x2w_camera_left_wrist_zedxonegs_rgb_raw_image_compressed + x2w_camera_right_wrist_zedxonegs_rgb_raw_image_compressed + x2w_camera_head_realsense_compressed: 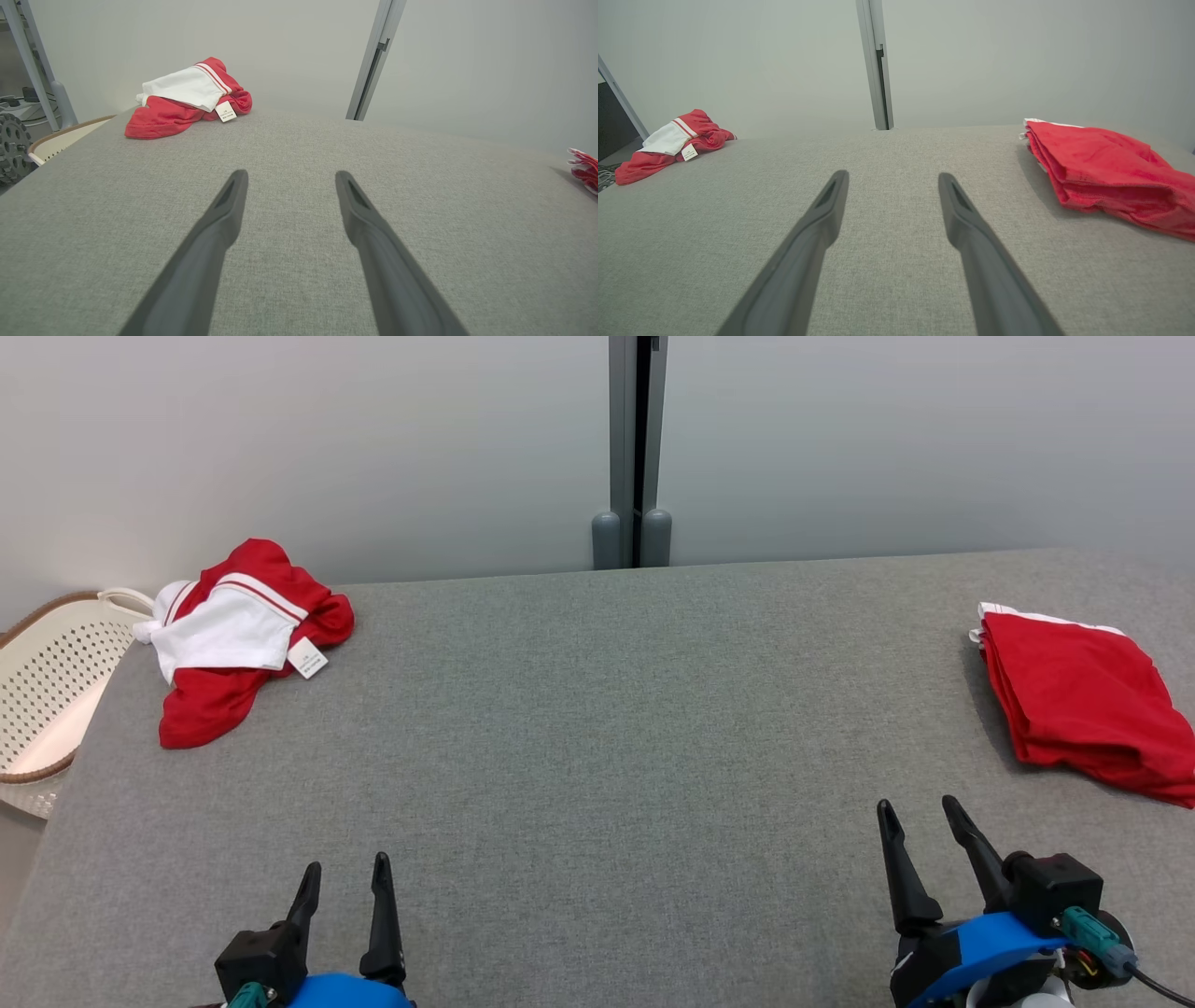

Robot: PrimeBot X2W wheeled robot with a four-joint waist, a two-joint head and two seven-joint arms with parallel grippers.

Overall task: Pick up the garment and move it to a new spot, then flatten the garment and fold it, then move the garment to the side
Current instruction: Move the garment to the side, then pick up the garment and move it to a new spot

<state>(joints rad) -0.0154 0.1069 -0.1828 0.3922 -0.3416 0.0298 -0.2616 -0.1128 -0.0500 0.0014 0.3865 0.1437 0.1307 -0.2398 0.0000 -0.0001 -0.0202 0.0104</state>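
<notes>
A grey fabric counter (597, 709) is meeting a pale wall (280, 448), crumpled garment (238, 635) lying far left. Left tool (347, 863) and right tool (917, 803) are gaping wide, empty; the left wrist view is catching a toothed wheel (11, 144).

A plain lab-like test room: grey cloth-covered table (597, 728), pale partition panels (373, 448), perforated basket (47, 672) alongside.

Both your grippers sit low in the frame, jaws spread.
Your left gripper (346, 861) is at the lower left of the head view, its two dark fingers (383, 915) pointing up the frame above a blue wrist (350, 991). Your right gripper (917, 803) is at the lower right and reaches a little higher, fingers leaning toward the upper left, with a teal plug (1088, 926) and black cable (1162, 985) at its wrist. In each wrist view the fingers stand well apart.
</notes>
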